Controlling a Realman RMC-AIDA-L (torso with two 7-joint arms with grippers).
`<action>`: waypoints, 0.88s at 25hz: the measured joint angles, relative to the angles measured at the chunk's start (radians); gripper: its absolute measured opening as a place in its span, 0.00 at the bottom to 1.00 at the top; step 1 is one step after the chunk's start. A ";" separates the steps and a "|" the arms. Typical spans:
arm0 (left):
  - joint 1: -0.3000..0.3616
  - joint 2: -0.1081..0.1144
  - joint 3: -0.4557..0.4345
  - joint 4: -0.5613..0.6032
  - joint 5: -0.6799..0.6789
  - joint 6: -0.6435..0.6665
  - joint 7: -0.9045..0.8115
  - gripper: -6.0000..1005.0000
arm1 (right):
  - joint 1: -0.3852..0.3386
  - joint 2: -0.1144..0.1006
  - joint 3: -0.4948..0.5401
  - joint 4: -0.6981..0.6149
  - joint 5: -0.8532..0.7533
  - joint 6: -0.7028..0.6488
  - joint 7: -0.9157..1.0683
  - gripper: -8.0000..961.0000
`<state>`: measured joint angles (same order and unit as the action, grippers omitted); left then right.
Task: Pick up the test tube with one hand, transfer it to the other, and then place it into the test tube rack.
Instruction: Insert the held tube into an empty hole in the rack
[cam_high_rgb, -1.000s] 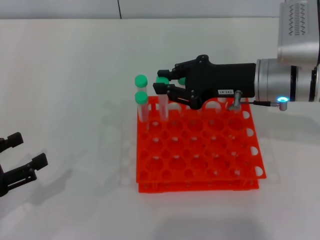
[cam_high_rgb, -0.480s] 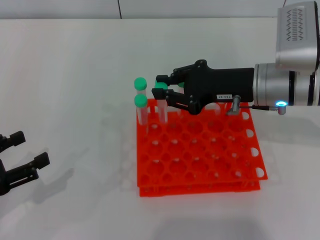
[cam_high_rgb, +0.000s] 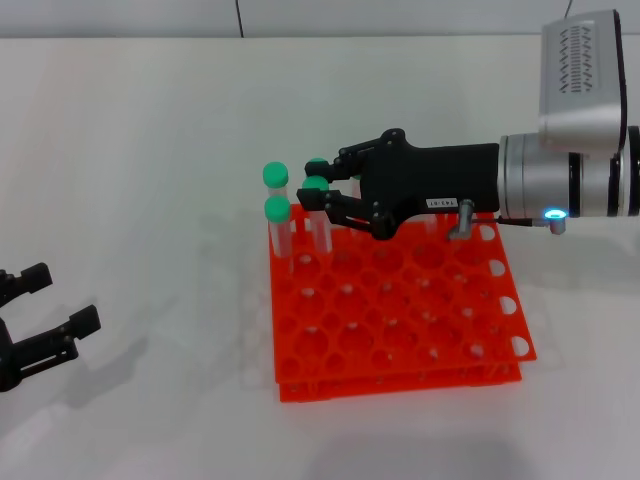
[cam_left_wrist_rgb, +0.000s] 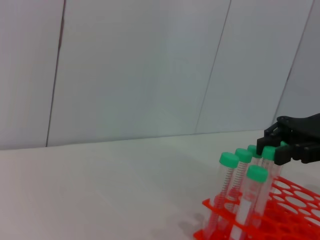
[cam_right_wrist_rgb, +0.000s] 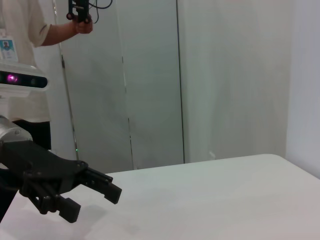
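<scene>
Right claw (cam_high_rgb: 322, 192) seemingly grips a test tube (cam_high_rgb: 318, 215) over the rack (cam_high_rgb: 400, 310).

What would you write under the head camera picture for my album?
Right hand lowers a test tube into the orange rack; left hand waits aside.

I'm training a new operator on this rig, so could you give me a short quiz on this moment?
1. True or false: the left gripper hangs over the test tube rack.
2. Seen from the head view, in which corner of the rack do the green-capped tubes stand? A) near right B) far left C) near left
3. Fill in: the light on the wrist behind the right gripper is ___.

Key:
1. False. It is off to the rack's left, over the white table, with its jaws open and empty.
2. B.
3. Blue.
</scene>
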<state>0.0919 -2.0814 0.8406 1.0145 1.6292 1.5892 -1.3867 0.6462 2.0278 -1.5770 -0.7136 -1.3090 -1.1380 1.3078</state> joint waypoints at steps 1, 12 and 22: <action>0.000 0.000 0.000 0.000 0.000 0.000 0.000 0.89 | -0.001 0.000 -0.002 -0.002 0.001 0.001 -0.004 0.26; -0.001 0.000 0.000 -0.010 0.001 0.000 0.000 0.89 | -0.006 0.000 -0.008 -0.007 0.006 0.003 -0.032 0.26; -0.010 0.001 0.000 -0.010 0.010 0.000 -0.001 0.89 | -0.023 0.000 -0.009 -0.005 0.031 0.005 -0.055 0.26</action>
<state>0.0816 -2.0800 0.8407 1.0047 1.6393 1.5892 -1.3875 0.6229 2.0278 -1.5862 -0.7186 -1.2783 -1.1333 1.2528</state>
